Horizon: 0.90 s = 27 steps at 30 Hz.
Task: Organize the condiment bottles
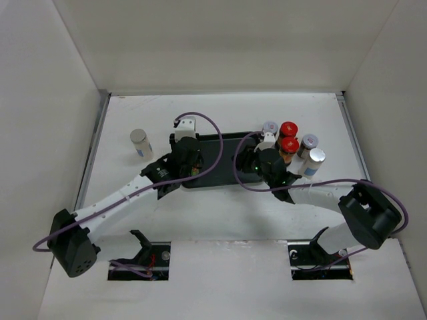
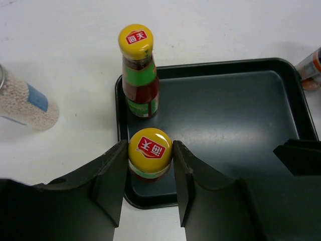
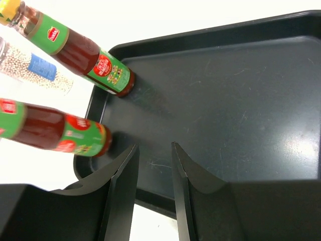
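Note:
Two slim yellow-capped sauce bottles stand at the left end of the black tray (image 2: 225,115). One stands free in the far corner (image 2: 140,70). The other's cap (image 2: 150,149) sits tight between my left gripper's fingers (image 2: 149,146), which close on it. Both bottles also show in the right wrist view, one (image 3: 95,63) and the other (image 3: 55,131). My right gripper (image 3: 154,146) is open and empty over the tray floor. In the top view my left gripper (image 1: 187,160) and right gripper (image 1: 257,163) hang over the tray. Two red-lidded jars (image 1: 289,137) and three silver-lidded jars (image 1: 309,141) cluster right of the tray.
One silver-lidded jar of white grains with a blue label stands on the table left of the tray (image 1: 140,142), also in the left wrist view (image 2: 25,103). White walls enclose the table on three sides. The tray's middle and right part hold nothing.

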Each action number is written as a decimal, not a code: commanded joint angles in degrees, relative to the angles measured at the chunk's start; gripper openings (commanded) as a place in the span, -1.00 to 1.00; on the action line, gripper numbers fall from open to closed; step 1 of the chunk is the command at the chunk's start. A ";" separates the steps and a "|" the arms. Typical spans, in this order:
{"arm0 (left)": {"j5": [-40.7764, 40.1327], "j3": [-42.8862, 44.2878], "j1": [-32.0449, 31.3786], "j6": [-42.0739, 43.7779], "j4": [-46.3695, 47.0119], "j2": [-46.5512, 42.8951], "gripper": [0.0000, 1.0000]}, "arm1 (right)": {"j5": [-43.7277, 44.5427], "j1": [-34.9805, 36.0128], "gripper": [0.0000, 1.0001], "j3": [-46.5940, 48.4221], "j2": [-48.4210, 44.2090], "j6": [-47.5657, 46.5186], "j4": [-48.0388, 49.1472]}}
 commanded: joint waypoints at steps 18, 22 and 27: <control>-4.24 -1.73 1.03 1.16 11.03 -1.72 0.53 | -0.20 -0.22 -0.05 0.27 -1.18 0.52 2.94; -5.63 -1.55 2.43 1.17 11.47 -5.14 0.53 | -0.46 -0.83 -0.05 -0.08 -1.44 1.04 2.94; -10.13 -5.24 10.41 -1.46 12.70 -10.51 0.47 | -0.02 -1.01 -0.02 -0.61 -1.88 1.22 3.29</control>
